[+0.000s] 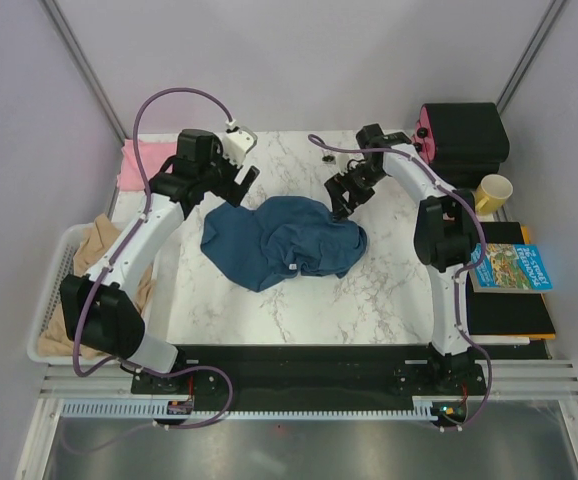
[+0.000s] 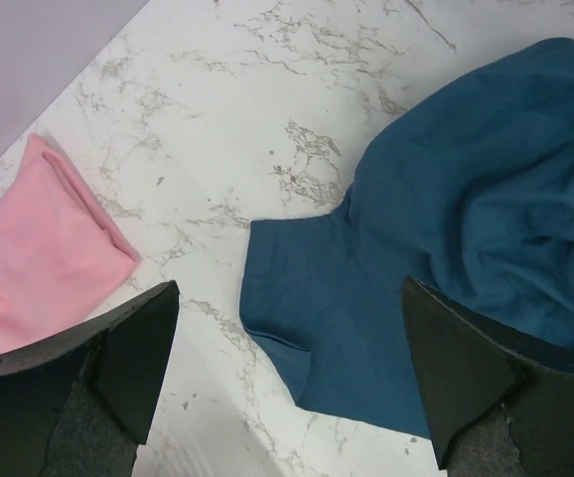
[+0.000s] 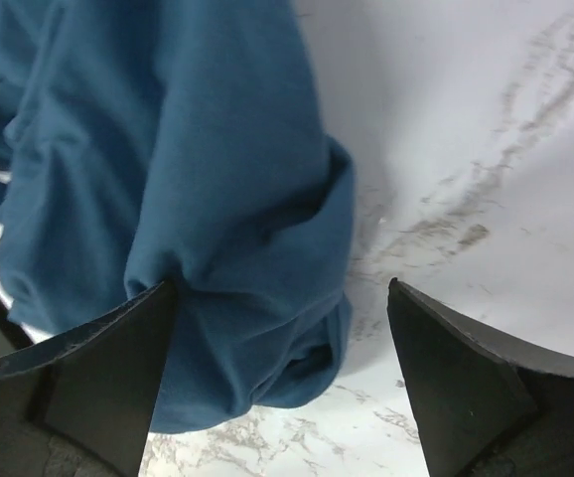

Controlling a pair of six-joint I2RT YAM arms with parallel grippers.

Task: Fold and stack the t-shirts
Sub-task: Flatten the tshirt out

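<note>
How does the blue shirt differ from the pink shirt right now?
The blue shirt is dark teal; the pink shirt is pale pink. The blue shirt lies crumpled in a heap in the middle of the table, one sleeve spread flat; the pink shirt looks neatly folded at the far left corner. The blue shirt covers far more of the table than the pink shirt. Both are plain soft fabric, lying apart from each other.

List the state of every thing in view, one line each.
teal-blue t-shirt, crumpled, unfolded
pink t-shirt, folded, lying apart from the teal-blue t-shirt
left gripper, open, empty
right gripper, open, empty
yellow mug, upright
book, closed, lying flat
white basket, holding tan cloth
</note>
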